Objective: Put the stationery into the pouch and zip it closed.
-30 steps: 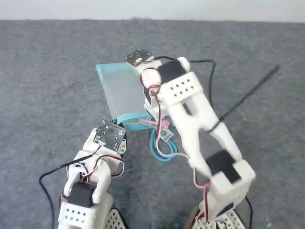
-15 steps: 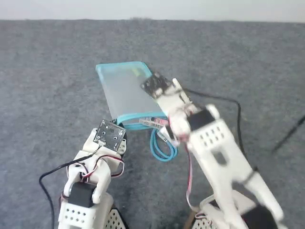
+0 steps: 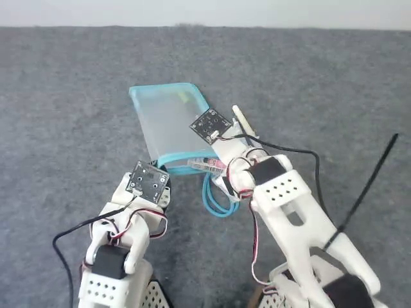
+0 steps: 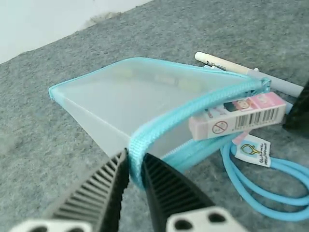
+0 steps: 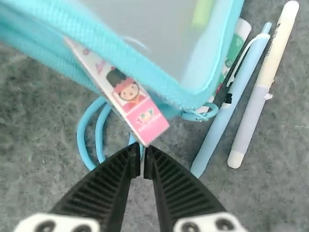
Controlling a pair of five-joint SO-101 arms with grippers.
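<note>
The frosted pouch [image 3: 168,122] lies on the grey table [image 3: 64,96], its mouth towards the arms. The left gripper [image 4: 134,164] has its fingers clamped on the blue zip edge. A pink eraser [image 4: 236,116] sticks halfway out, its inner end visible in the mouth. Something green [image 5: 203,12] inside is only a blur. A blue pen [image 5: 227,125] and a white pen [image 5: 263,82] lie just beside the pouch, the blue one clear of its corner. The right gripper [image 5: 139,152] has its fingers pressed together below the eraser's tip. Whether they catch the blue cord [image 5: 94,135] is unclear.
</note>
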